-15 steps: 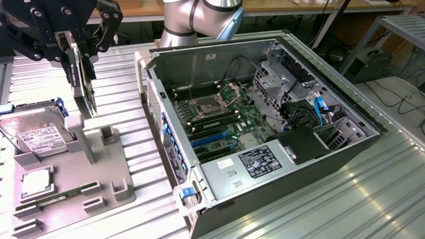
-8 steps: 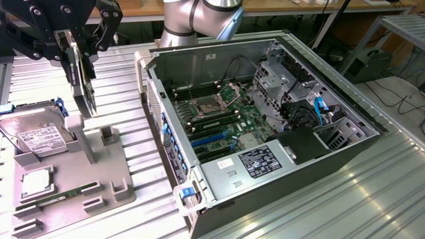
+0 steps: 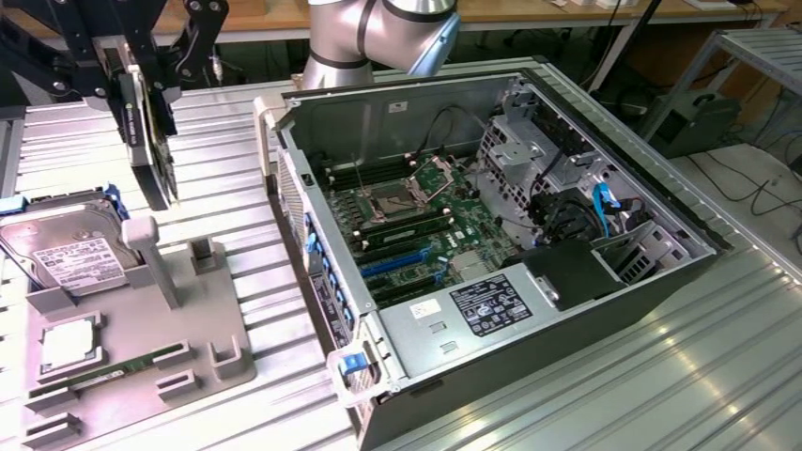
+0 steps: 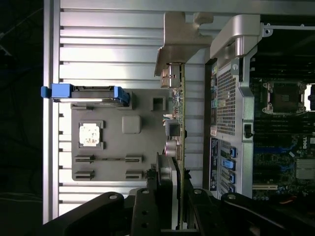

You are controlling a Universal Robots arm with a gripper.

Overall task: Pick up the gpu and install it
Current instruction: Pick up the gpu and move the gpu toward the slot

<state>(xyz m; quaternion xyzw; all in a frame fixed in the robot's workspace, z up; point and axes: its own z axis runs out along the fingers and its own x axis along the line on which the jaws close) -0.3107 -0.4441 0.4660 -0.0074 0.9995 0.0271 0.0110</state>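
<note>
The gripper [image 4: 172, 206] is nearest the wrist camera. Its black fingers [image 4: 147, 206] are pressed onto the gpu [image 4: 178, 113] from both sides, pinching the card edge-on. The card's pale metal bracket [image 4: 182, 42] is at the end farthest from the fingers.

1. Table [image 3: 701, 376]: a slatted metal surface that carries all the other items.
2. Computer case [image 3: 527, 395]: lies on its side with the interior open upward. It takes up the middle of the table and reaches toward the edge on the exterior view's right.
3. Arm [image 3: 376, 38]: its grey joint rises behind the case at the table's far edge. The wrist extends toward the exterior view's left, and the gripper [image 3: 157, 70] points downward.
4. Tray [image 3: 213, 329]: a grey fixture near the table's near corner on the exterior view's left, just beside the case.
5. Hard drive [image 3: 69, 249]: sits tilted in the tray's far end.
6. The gpu [image 3: 153, 141]: hangs vertically from the gripper, clear of the table. It is above the tray's far end, on the side facing the case.
7. Processor [image 3: 69, 343]: sits in a square pocket of the tray.
8. Memory stick [image 3: 113, 371]: lies along the tray's near end.
</note>
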